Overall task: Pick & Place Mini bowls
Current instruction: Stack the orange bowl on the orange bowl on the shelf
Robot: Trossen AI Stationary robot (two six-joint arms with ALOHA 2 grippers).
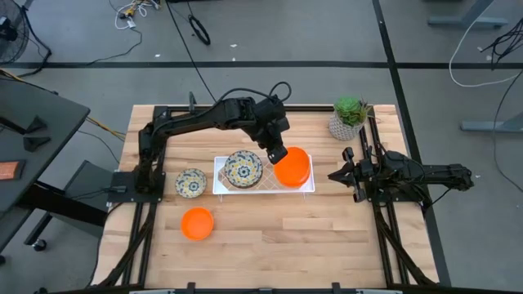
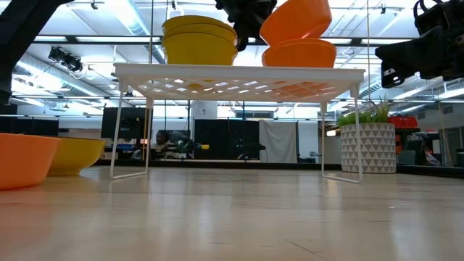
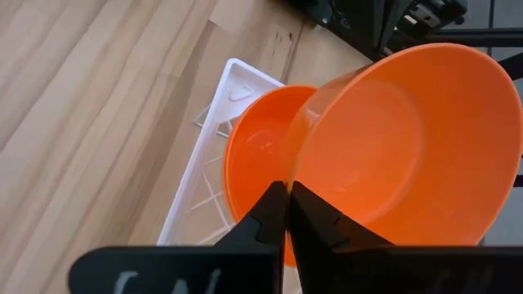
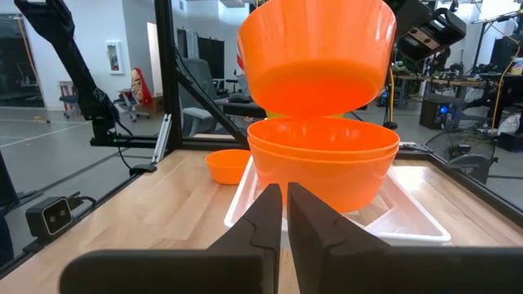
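My left gripper [image 1: 275, 153] reaches over the white wire rack [image 1: 221, 189] and is shut on a plain orange mini bowl [image 1: 296, 163], which hangs tilted just above the orange bowls nested on the rack's right half [image 4: 323, 159]. Floral bowls [image 1: 243, 169] sit stacked on the rack's left half. One more floral bowl [image 1: 191, 182] and one orange bowl [image 1: 197, 223] rest on the table to the rack's left. My right gripper [image 1: 335, 174] waits shut at the table's right side, pointing at the rack. My left gripper pinches the orange bowl by its rim [image 3: 291, 167], one finger inside the bowl and one outside. The fingers come slanting down from the table's far-left side. The bowl is lifted clear and tilted [image 2: 297, 18], hanging over the nested orange bowls [image 2: 301, 52].
A potted green plant [image 1: 350, 117] stands at the far right corner of the table, behind the right arm. The rack stands on thin legs [image 2: 357, 130] with open space beneath. Bare wood lies along the near side of the table [image 1: 278, 245].
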